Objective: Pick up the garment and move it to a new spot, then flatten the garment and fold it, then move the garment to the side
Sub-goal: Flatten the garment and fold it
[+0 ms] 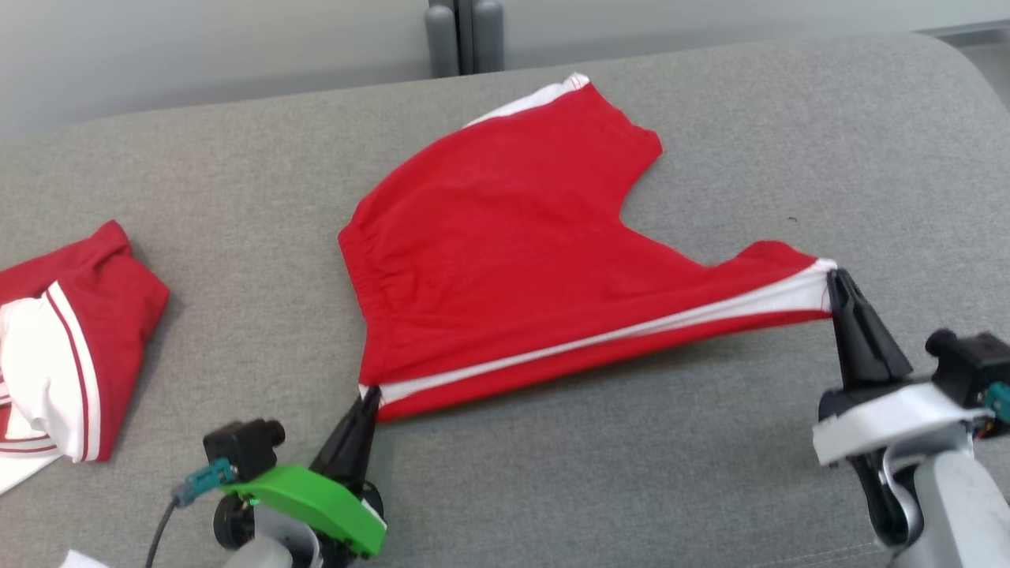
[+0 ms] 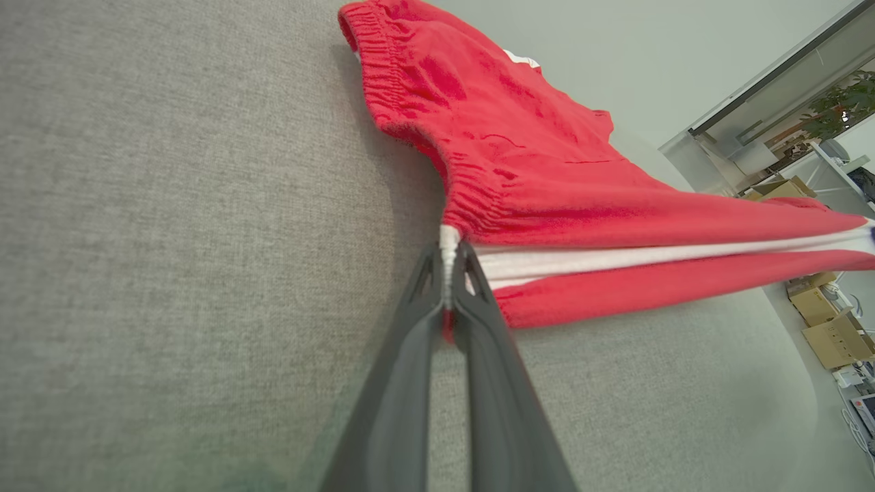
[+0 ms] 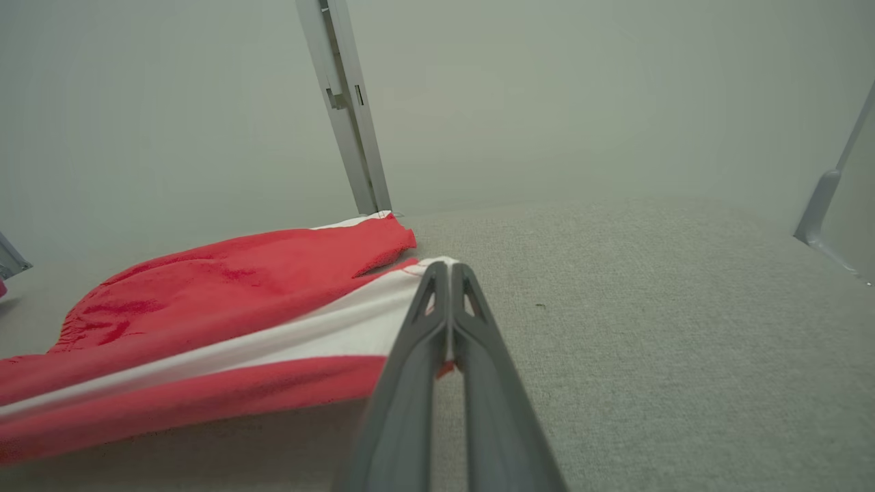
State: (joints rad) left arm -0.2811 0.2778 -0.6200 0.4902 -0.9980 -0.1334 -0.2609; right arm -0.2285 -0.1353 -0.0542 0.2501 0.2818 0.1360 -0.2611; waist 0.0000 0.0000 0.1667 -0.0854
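The garment I hold is a pair of red shorts (image 1: 513,252) with an elastic waistband and a white side stripe, spread on the grey cloth surface (image 1: 671,457). My left gripper (image 1: 369,394) is shut on the waistband corner where the stripe begins, seen close in the left wrist view (image 2: 448,263). My right gripper (image 1: 835,278) is shut on the leg-hem end of the same stripe (image 3: 444,270). The striped edge is pulled taut between them and lifted slightly off the surface. The shorts (image 2: 547,178) (image 3: 205,307) show no lettering.
A separate folded red-and-white cloth (image 1: 63,347) with red-white trim lies at the far left edge. Grey posts (image 1: 464,35) stand behind the surface's back edge. Bare grey fabric stretches to the right and in front of the shorts.
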